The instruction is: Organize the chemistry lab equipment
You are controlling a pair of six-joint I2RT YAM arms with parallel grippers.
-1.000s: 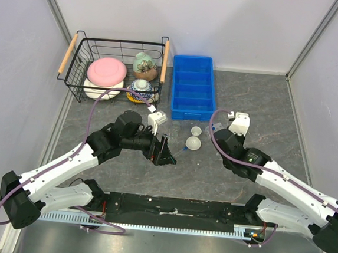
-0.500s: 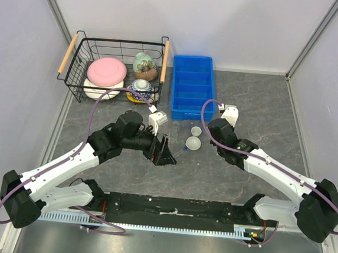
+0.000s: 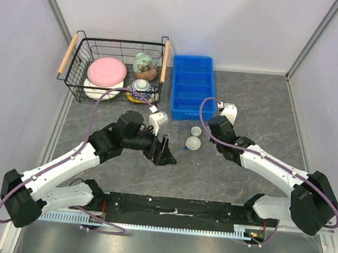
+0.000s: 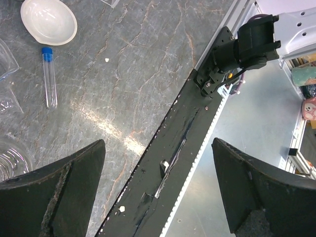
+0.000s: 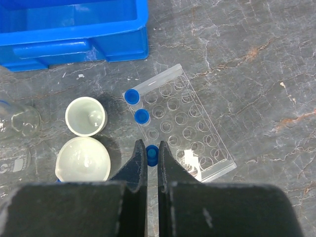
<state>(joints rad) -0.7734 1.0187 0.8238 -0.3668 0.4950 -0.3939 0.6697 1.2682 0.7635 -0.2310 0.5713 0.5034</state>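
Looking down from above, the right arm (image 3: 255, 160) has swung in from three o'clock toward the two white dishes (image 3: 192, 143); the left gripper (image 3: 163, 152) has kept its place. From the left wrist, that gripper gapes wide and empty, a loose tube (image 4: 48, 76) lying at ten o'clock. From the right wrist, the right gripper (image 5: 151, 148) is pinched narrow on a blue-capped tube (image 5: 152, 157) at the tube rack's (image 5: 187, 128) seven o'clock edge. It is light, slick, brittle glass, I'd judge, best nipped gently under the cap.
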